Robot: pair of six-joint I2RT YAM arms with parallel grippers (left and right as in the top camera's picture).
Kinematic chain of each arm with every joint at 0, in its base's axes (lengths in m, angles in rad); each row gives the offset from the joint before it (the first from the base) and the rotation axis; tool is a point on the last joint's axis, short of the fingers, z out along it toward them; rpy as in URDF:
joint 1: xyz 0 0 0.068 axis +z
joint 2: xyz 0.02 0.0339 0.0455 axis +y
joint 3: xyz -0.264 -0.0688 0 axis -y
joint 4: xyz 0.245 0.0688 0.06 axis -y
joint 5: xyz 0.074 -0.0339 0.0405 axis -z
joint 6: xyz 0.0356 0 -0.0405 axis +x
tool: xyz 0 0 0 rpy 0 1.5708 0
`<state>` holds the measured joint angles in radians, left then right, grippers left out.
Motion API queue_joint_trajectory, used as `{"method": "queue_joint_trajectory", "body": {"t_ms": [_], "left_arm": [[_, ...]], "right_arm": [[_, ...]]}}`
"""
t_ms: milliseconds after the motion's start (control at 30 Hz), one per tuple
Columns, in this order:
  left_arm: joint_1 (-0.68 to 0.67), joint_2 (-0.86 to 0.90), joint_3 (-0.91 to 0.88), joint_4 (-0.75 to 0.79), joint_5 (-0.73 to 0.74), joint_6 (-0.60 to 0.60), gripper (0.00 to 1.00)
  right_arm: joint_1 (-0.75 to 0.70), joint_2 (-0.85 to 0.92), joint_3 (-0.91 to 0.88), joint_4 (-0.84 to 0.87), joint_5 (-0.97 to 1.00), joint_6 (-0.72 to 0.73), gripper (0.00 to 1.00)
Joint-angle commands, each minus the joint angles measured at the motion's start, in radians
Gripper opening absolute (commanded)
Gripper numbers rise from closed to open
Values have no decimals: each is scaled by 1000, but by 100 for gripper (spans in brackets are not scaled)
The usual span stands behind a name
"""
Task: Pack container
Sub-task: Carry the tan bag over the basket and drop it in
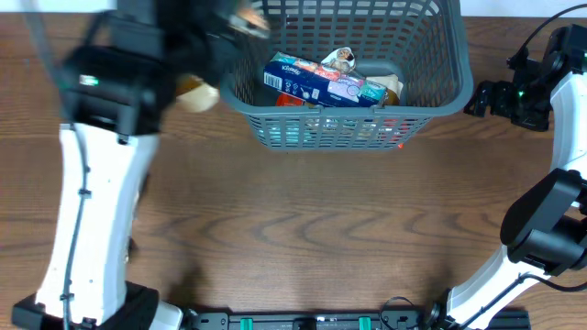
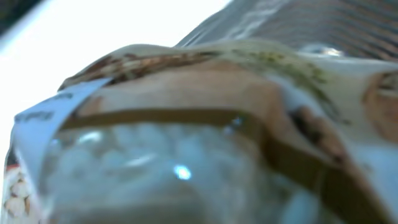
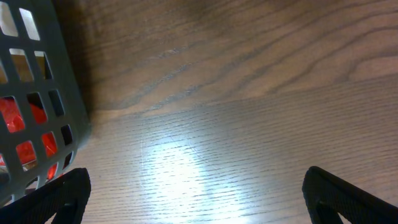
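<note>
— The left hand (image 1: pixel 220 50): what has it got?
— Its fingers are hidden. A snack packet (image 2: pixel 199 124) with a clear window fills the left wrist view and is off the worktop (image 1: pixel 303 229), so I judge it gripped. The right hand (image 3: pixel 196 196) carries nothing, its fingers spread wide.
— And the container?
— The container (image 1: pixel 339 133) sits at the far middle of the worktop, with its long axis running left to right. It lies immediately to the right of the left hand, which is a blur over the left end of the rim; whether they touch I cannot tell. The right hand sits just beside the right end wall, apart from it. The left looks better placed: a short move rightward would bring the packet over the opening.
— Counts?
— One container and one packet in hand. Inside there is one blue pack (image 1: pixel 321 84) lying lengthwise and one pale packet (image 1: pixel 344 60) behind it. Something red (image 1: pixel 394 124) shows low through the slots, and a tan item (image 1: pixel 393 89) of unclear kind sits at the right end.
</note>
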<state>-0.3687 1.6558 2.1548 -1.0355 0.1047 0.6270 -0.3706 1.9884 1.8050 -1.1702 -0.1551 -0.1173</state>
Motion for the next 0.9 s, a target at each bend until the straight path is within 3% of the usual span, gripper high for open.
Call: {"method": "queue_joint_trajectory", "body": {"t_ms": [0, 233, 800, 833, 867], "left_arm": [[-68, 27, 14, 59, -3, 343, 6], [-80, 157, 14, 212, 31, 501, 6], [-80, 504, 11, 192, 71, 451, 6], [-80, 515, 11, 183, 71, 451, 9], [-80, 527, 11, 174, 71, 448, 26]], "right_arm": [[12, -32, 7, -1, 8, -14, 99], [12, -32, 7, -8, -7, -14, 99], [12, -32, 7, -14, -6, -14, 99], [12, -32, 7, -14, -6, -14, 99], [12, -32, 7, -14, -6, -14, 99]]}}
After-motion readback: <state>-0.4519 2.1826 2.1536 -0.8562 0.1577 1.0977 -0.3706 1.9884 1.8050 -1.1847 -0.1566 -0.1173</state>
